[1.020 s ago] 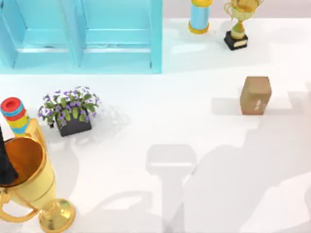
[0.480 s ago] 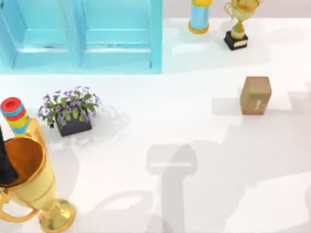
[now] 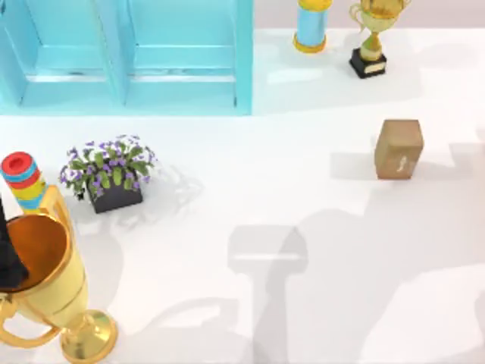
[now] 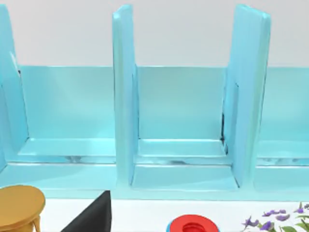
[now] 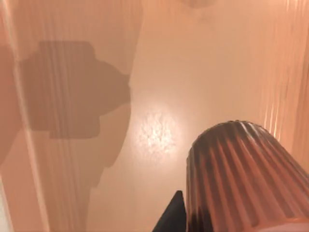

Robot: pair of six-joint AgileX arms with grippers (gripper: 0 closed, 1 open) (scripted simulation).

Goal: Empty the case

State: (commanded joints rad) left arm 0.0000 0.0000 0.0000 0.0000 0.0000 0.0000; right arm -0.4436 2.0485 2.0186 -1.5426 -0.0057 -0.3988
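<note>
The turquoise case (image 3: 125, 57) stands along the far edge of the table on its left side. Its long axis runs left to right and its compartments open toward the near edge. In the left wrist view the case (image 4: 183, 111) lies dead ahead, and the shelves between its upright dividers look bare. More of it runs off past the frame, so judge the rest unseen.

The large golden trophy (image 3: 45, 292) stands at the near left. Beyond it are the potted purple flowers (image 3: 112, 178) and the stack of coloured rings (image 3: 21, 180). The brown cardboard box (image 3: 399, 148) sits well apart on the right.

Your left gripper (image 4: 92, 220) hovers beside the trophy and faces the case, so it is the nearer arm. Your right gripper (image 5: 173, 217) hangs over bare table holding a dark ribbed cylinder (image 5: 241, 179). You cannot tell whether the left gripper is released or clenched.
</note>
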